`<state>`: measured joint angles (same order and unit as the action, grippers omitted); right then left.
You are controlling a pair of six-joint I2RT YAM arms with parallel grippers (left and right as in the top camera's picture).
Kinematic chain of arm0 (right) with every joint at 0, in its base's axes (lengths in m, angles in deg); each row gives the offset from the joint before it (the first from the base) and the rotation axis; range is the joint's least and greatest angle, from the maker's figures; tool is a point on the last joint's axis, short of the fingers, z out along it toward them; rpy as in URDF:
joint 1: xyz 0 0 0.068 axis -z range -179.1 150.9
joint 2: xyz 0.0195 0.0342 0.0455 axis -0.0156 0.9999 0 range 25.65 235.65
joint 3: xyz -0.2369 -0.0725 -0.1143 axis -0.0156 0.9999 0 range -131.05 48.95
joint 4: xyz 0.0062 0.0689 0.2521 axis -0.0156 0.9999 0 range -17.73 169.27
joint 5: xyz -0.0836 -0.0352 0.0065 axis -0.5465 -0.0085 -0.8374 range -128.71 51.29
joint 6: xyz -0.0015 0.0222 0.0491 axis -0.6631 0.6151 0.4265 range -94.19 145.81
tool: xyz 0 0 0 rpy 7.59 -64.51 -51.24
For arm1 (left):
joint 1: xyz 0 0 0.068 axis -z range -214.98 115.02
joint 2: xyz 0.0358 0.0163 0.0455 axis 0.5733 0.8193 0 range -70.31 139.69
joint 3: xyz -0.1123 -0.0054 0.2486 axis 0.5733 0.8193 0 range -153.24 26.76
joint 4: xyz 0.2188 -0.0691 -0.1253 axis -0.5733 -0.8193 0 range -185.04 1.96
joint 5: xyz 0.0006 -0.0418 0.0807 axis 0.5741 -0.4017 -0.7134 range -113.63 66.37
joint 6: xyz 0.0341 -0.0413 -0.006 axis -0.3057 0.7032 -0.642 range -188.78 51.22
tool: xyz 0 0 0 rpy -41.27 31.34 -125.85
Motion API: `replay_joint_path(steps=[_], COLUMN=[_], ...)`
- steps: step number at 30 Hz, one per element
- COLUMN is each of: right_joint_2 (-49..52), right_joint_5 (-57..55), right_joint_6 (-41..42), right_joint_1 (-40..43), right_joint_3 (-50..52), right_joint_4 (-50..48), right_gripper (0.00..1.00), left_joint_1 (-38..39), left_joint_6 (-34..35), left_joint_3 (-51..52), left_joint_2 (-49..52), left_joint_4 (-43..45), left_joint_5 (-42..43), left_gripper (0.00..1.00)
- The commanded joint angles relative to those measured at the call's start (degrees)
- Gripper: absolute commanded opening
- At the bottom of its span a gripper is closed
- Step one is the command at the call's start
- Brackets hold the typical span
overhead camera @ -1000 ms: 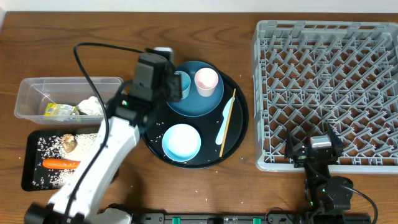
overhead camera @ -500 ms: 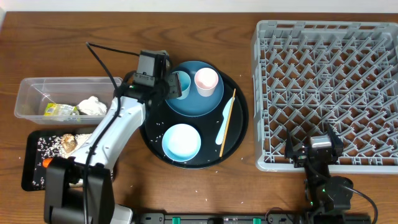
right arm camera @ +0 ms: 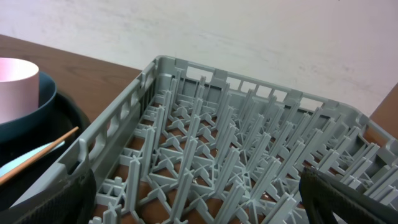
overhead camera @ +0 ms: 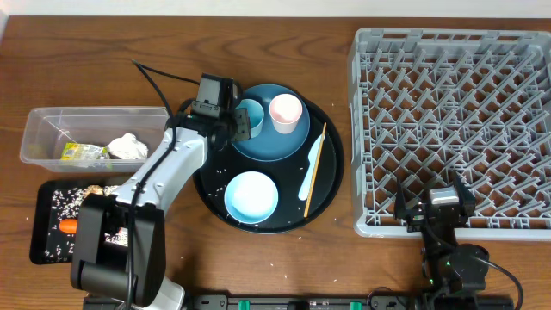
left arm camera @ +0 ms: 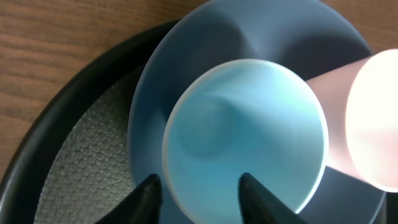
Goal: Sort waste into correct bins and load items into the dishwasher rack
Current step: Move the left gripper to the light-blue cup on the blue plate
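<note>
My left gripper [overhead camera: 244,122] [left arm camera: 199,186] is down at the small light-blue cup [overhead camera: 251,116] [left arm camera: 245,134], which stands on the dark blue plate [overhead camera: 275,145] [left arm camera: 280,31] beside the pink cup [overhead camera: 286,112] [left arm camera: 373,118]. Its jaws straddle the cup's near rim, one finger outside and one inside, still apart. The white bowl [overhead camera: 251,195], light-blue knife [overhead camera: 307,176] and chopstick [overhead camera: 316,159] lie on the round black tray [overhead camera: 334,172]. My right gripper [overhead camera: 435,207] [right arm camera: 199,199] stands open at the front edge of the grey rack [overhead camera: 456,112] [right arm camera: 236,137].
The clear tub [overhead camera: 43,138] at the left holds the yellow-green wrapper [overhead camera: 82,153] and the white tissue [overhead camera: 127,146]. Below it, the shallow black tray [overhead camera: 43,245] holds rice grains [overhead camera: 60,200] and the carrot [overhead camera: 67,226], mostly hidden by my left arm.
My left gripper has settled lower over the light-blue cup and its jaws have narrowed around the rim. The left arm has swung, now covering more of the black tray. The right arm is still.
</note>
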<state>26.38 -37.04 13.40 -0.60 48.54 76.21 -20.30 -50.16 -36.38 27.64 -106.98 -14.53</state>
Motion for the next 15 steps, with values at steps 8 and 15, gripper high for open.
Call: replay_joint_path(steps=[8,15], right_joint_2=[0.02,0.02], right_joint_5=[-0.13,-0.13], right_joint_6=[-0.31,-0.31], right_joint_1=[0.31,0.31], right_joint_3=[0.09,0.09], right_joint_4=[0.2,0.2], right_gripper=[0.99,0.99], left_joint_1=[-0.22,-0.26], left_joint_6=[0.13,0.13], left_joint_3=[-0.87,-0.87], left_joint_2=[-1.92,-2.6], left_joint_4=[1.51,1.46], left_joint_5=[0.52,0.55], left_gripper=[0.21,0.06])
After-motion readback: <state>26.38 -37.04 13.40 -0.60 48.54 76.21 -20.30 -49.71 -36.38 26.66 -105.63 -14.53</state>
